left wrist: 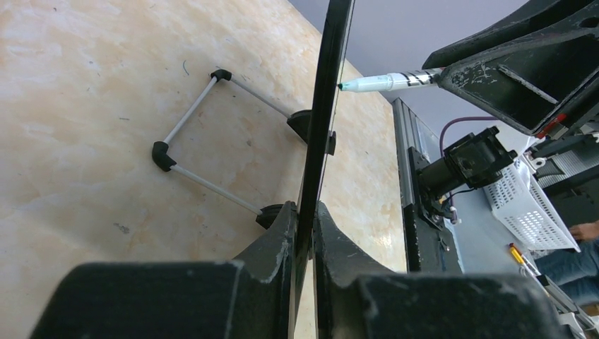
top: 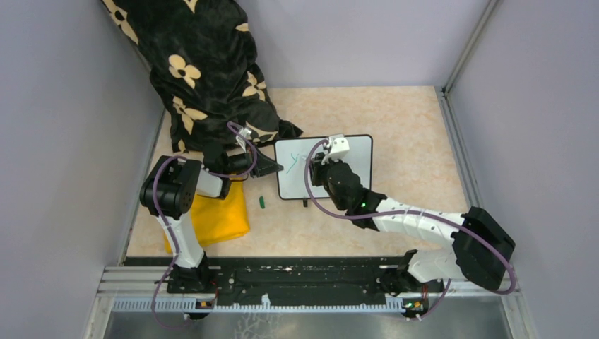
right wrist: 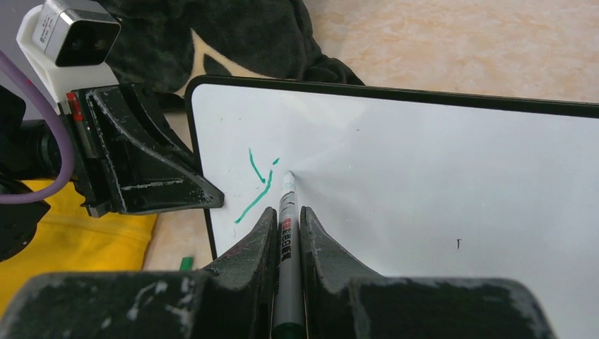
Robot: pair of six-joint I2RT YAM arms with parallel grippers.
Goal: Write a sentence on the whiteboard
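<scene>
The whiteboard [top: 353,159] stands propped near the table's middle; the right wrist view shows its white face [right wrist: 424,183], the left wrist view its black edge [left wrist: 325,106]. My left gripper [top: 272,167] is shut on the board's left edge [left wrist: 305,233]. My right gripper [top: 319,164] is shut on a grey marker [right wrist: 286,240] whose tip touches the board [left wrist: 385,83]. The sentence [right wrist: 256,185] is only a green "y" and a short green dash beside the tip.
A yellow folded cloth [top: 215,215] lies left of the board under my left arm. A green marker cap [top: 261,202] lies on the table by the cloth. A black flowered fabric [top: 205,70] covers the back left. The board's wire stand [left wrist: 205,134] rests behind it.
</scene>
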